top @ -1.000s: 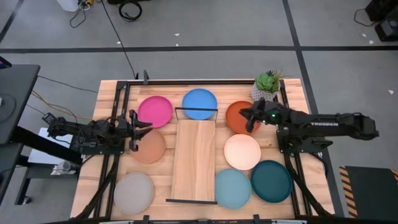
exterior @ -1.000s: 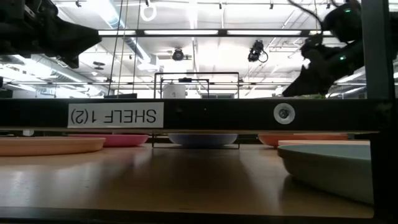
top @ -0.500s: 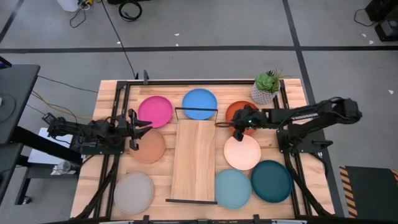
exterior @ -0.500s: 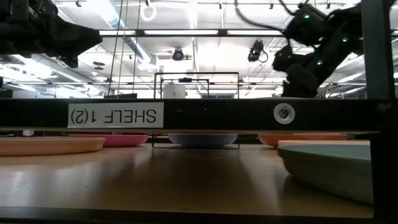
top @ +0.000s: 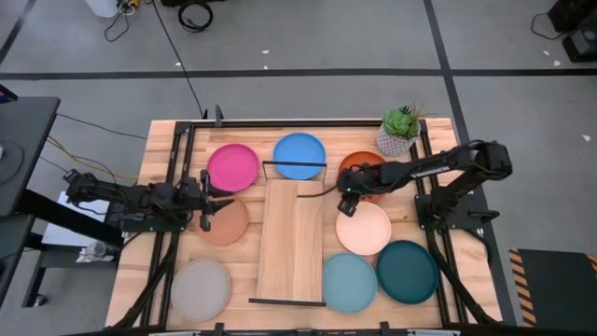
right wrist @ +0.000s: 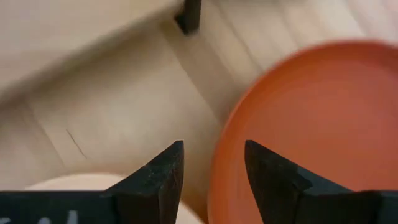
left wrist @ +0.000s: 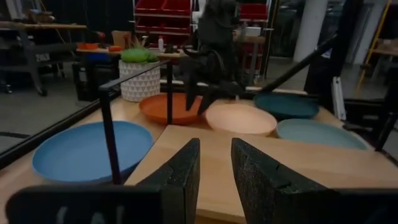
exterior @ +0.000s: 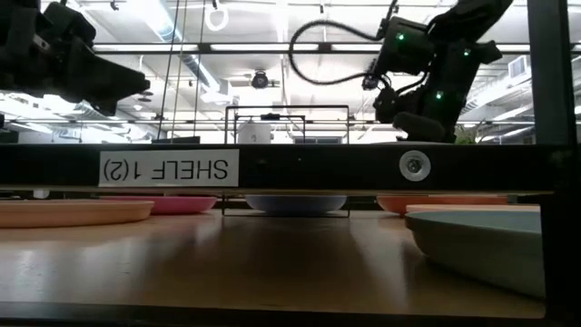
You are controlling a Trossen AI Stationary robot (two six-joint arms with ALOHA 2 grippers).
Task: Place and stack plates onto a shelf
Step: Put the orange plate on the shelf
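Eight plates lie flat on the slatted tabletop: pink [top: 232,166], blue [top: 299,154], orange [top: 366,168], tan [top: 227,224], cream [top: 364,229], grey [top: 201,287], light blue [top: 349,282] and dark teal [top: 408,271]. The pale-wood shelf [top: 291,240] lies between them with nothing on it. My right gripper [top: 344,203] is open and points down. It is just above the orange plate's rim [right wrist: 217,155], on the side toward the shelf and the cream plate. My left gripper [top: 207,215] is open and level over the tan plate's left part, pointing at the shelf.
A white pot with a green plant [top: 399,131] stands at the far right corner, just behind the orange plate. Black wire frames [top: 295,164] rise at the shelf's short ends. A black rail frame [top: 187,131] borders the tabletop.
My right gripper has swung from over the orange plate's far right part toward the table's left and near edge. It has tipped down and now stands at the plate's rim beside the shelf. My left gripper has shifted slightly toward the shelf. No plate has moved.
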